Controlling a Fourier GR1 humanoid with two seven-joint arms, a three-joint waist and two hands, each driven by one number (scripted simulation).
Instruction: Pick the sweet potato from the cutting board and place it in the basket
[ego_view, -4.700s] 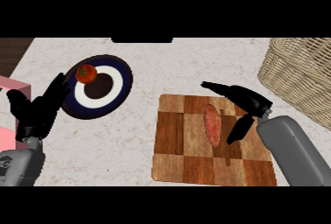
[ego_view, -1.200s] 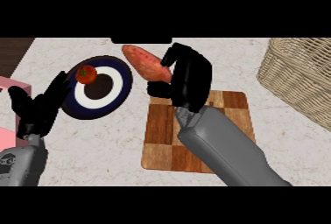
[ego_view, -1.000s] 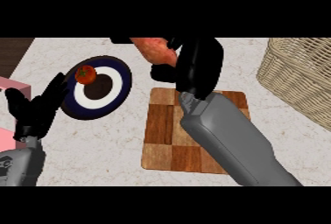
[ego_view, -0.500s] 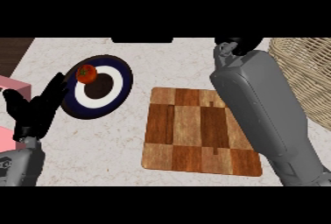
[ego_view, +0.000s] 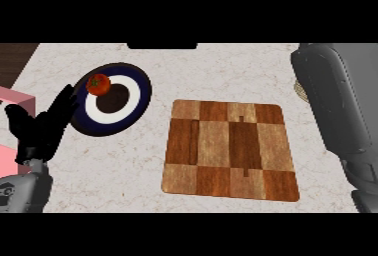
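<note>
Wooden cutting board (ego_view: 231, 149) is lying bare on the speckled worktop (ego_view: 221, 70). Left hand (ego_view: 40, 130) is resting at the left edge, fingers straight and apart, beside a dark plate (ego_view: 111, 106) carrying a tomato (ego_view: 99, 84). Only the grey right forearm (ego_view: 336, 110) is showing, so I cannot tell its hand's state. Sweet potato is not showing anywhere; a bit of basket (ego_view: 300, 89) is peeking behind the forearm.
</note>
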